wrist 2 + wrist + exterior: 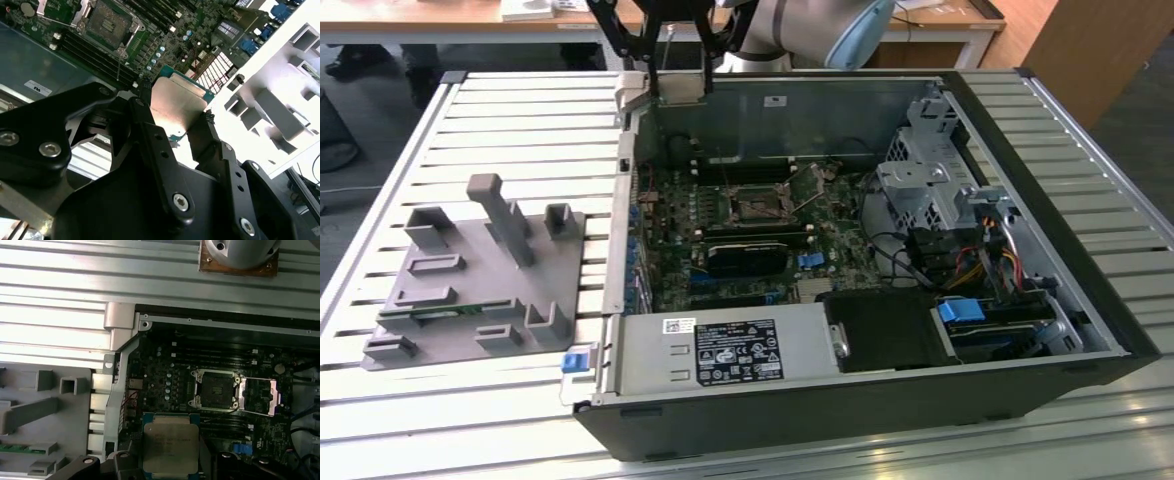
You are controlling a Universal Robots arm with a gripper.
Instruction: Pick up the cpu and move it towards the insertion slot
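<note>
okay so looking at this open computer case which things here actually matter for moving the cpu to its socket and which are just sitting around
Part of the job:
- cpu, held in the pincer
- insertion slot, open on the motherboard

Just lying about:
- grey plastic fixture beside the case
- green memory stick in that fixture
- power supply
- drive cage

You get bright light on the pale slats (pixel 520 120), while the inside of the case (pixel 761 215) sits dark. In the second wrist view the grey fixture (pixel 280 100) glares white and the cpu (pixel 177 102) shines
</note>
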